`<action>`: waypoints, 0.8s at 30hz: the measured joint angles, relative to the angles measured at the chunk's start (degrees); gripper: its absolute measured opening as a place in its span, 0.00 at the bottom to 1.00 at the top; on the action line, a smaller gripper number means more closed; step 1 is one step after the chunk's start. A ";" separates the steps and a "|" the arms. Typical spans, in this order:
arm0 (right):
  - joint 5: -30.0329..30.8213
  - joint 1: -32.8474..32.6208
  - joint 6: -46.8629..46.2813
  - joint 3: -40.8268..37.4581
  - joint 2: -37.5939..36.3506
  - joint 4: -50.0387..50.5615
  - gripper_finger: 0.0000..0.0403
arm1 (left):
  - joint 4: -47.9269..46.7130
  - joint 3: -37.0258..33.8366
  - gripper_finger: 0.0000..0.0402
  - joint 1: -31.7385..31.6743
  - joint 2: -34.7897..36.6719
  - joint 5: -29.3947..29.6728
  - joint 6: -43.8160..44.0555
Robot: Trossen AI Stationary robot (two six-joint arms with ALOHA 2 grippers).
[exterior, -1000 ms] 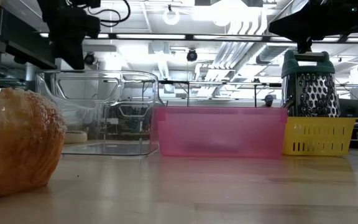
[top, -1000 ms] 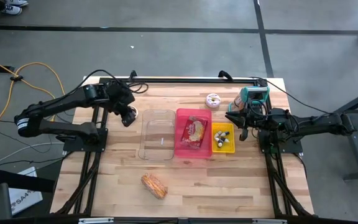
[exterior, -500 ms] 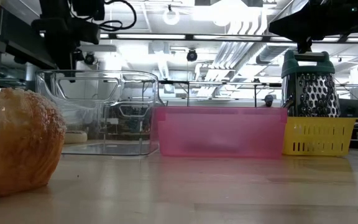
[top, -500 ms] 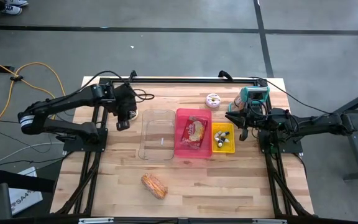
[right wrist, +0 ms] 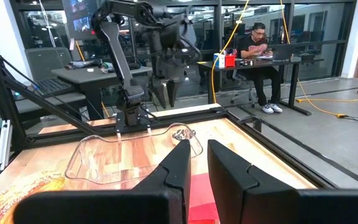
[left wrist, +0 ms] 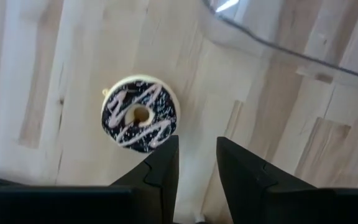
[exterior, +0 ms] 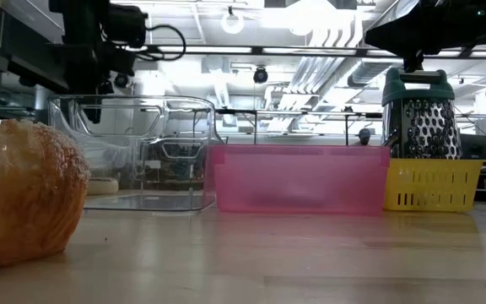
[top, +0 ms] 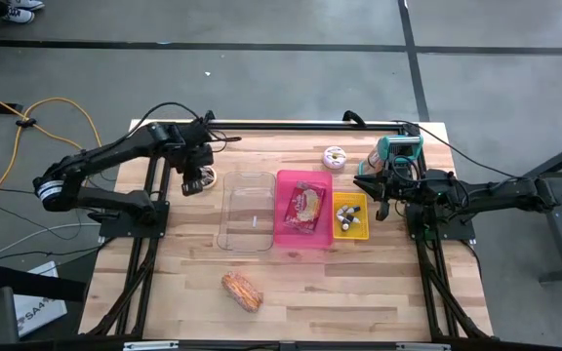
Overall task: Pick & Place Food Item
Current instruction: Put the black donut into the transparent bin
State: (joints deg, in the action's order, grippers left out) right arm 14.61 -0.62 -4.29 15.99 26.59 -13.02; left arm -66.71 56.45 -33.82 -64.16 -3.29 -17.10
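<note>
Left gripper [top: 195, 182] hangs above the table's [top: 379, 283] back left area, beside the clear bin's [top: 247, 211] far left corner; its fingers [left wrist: 160, 171] stand slightly apart, holding nothing. Directly below, a chocolate donut [left wrist: 140, 112] lies on bare wood, just clear of the bin's rim. Right gripper [top: 377, 203] waits over the yellow basket [top: 351, 216] at the right edge, fingers nearly closed, empty. Pink bin [top: 303, 209] sits between the clear bin and the basket. Bread roll [top: 242, 290] lies alone near the front edge, with open wood all round.
</note>
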 joint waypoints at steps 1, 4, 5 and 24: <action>-0.02 -0.02 0.00 0.00 0.00 0.00 0.11 | -0.30 0.00 0.26 -0.43 -0.61 0.00 -0.04; 0.00 -0.02 0.00 0.00 -0.01 0.00 0.11 | -0.46 0.00 0.28 -1.64 -2.47 -0.02 -0.08; -0.01 -0.01 0.00 0.00 -0.01 0.00 0.11 | -0.49 0.00 0.29 -2.07 -2.94 -0.04 -0.36; 0.00 0.00 0.00 0.00 -0.02 0.00 0.11 | 8.65 -9.14 0.48 -9.62 -4.41 -5.61 -5.81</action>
State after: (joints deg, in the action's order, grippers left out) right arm 14.61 -0.62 -4.29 15.99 26.57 -13.02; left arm -58.06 47.31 -43.44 -68.58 -8.90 -22.92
